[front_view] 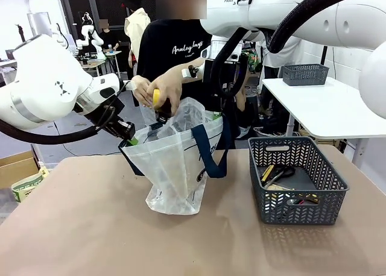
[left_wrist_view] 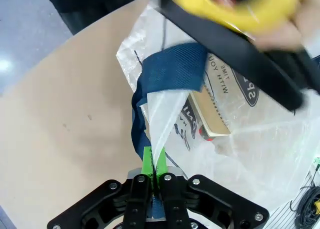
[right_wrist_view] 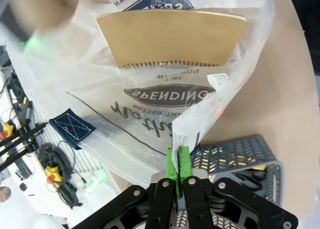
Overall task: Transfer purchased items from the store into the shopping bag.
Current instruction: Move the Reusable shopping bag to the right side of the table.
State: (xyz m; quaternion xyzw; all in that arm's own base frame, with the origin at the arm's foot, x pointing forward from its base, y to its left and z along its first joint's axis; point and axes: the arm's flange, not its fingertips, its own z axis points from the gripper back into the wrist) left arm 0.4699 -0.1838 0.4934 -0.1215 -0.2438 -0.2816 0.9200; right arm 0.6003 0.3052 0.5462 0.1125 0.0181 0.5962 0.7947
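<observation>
The left gripper is pinched tight on a fold of the shopping bag at its rim, beside a navy strap, its green pads pressed together with the thin plastic between them. The right gripper is clamped the same way on the opposite rim of the bag, so the mouth is held open between the two arms. The bag stands upright on the tan table, near its middle. A tan spiral-bound notebook lies inside it, seen through the translucent wall. Above the opening, a person's hand holds a yellow and black item, blurred in the wrist views. To the robot's right of the bag, apart from it, sits the dark grey basket with a few small goods in it.
</observation>
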